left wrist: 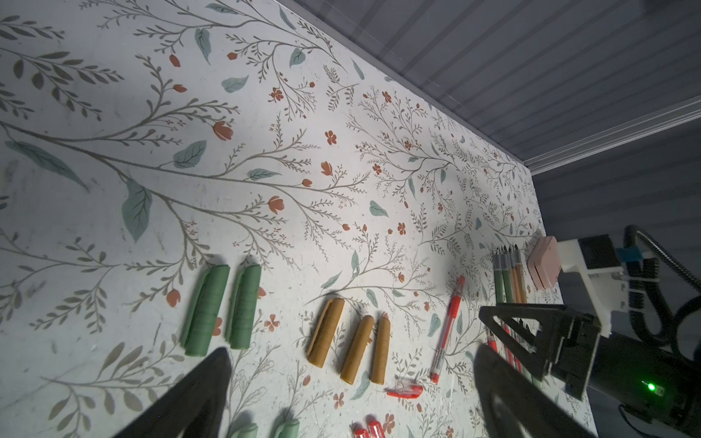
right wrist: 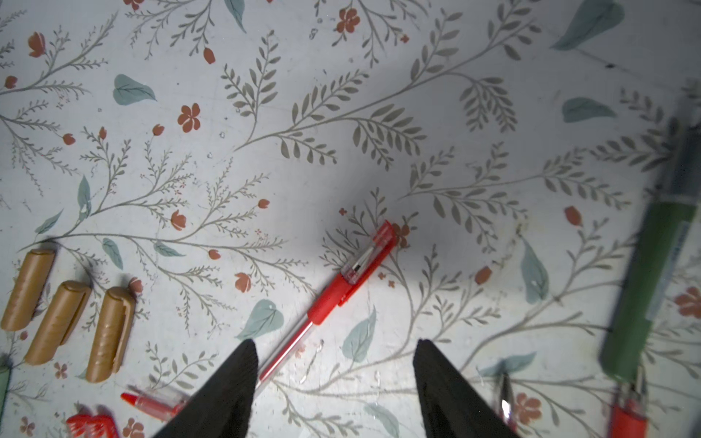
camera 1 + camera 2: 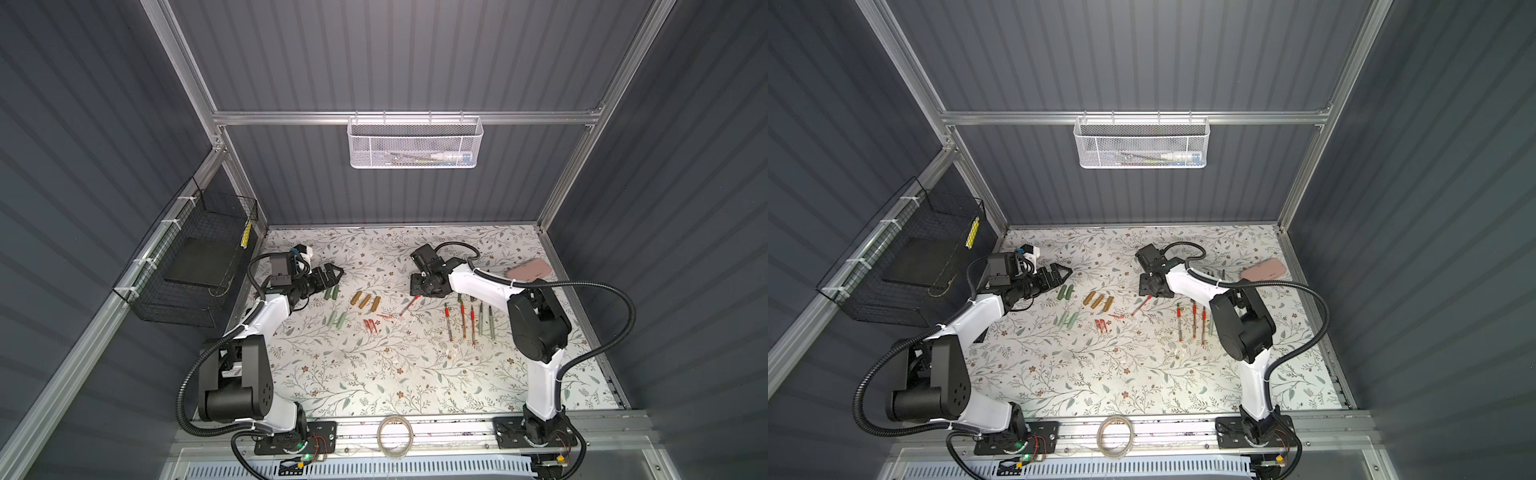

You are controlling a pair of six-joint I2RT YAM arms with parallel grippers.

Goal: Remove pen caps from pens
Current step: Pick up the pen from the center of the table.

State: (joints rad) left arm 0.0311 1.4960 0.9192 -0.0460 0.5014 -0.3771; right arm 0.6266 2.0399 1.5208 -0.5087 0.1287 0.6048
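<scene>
R claw (image 2: 333, 343), jaws part-open and holding nothing, is hovering over clear-bodied stick pen (image 2: 326, 303) lying lower centre of wrist frame, its red clipped cap (image 2: 366, 258) seemingly on. Next, prob.: grip barrel, w/ L claw (image 3: 337, 275), wide open and empty, pulling cap.

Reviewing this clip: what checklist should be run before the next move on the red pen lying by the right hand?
1. Red pen capped, lying flat: ok.
2. Right hand open, empty: ok.
3. Pen centred in right hand: not ok; it runs under one finger.
4. Left hand open, empty: ok.
5. Golden-brown caps clear of the pen: ok.
6. Finger touching pen: no.
</scene>
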